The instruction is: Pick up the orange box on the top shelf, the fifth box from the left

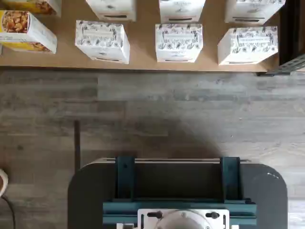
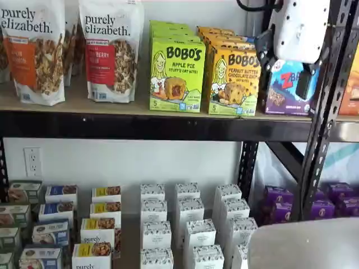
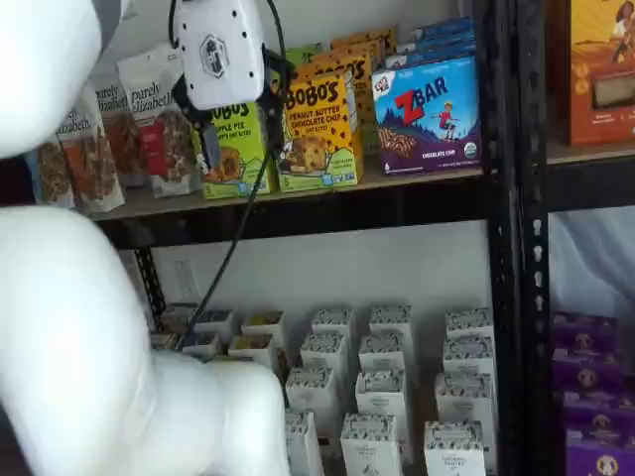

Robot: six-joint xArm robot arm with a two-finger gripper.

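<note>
The orange box [image 2: 233,81] stands upright on the top shelf [image 2: 140,126], between a lime-green Bobo's box and a blue ZBar box, with more orange cartons behind it. It also shows in a shelf view [image 3: 319,124] above the shelf's black rail [image 3: 298,213]. My gripper [image 2: 283,78] hangs in front of the shelf, in front of the ZBar box in one shelf view and of the lime-green box in the other [image 3: 241,139]. A gap shows between its black fingers and nothing is in them. The wrist view does not show the orange box.
The lime-green Apple Pie box [image 2: 176,73], the ZBar box [image 3: 429,114] and granola bags [image 2: 109,50] share the shelf. A black upright [image 2: 325,112] stands at the right. Small white cartons [image 1: 178,43] fill the lower level. The white arm [image 3: 79,347] fills the left foreground.
</note>
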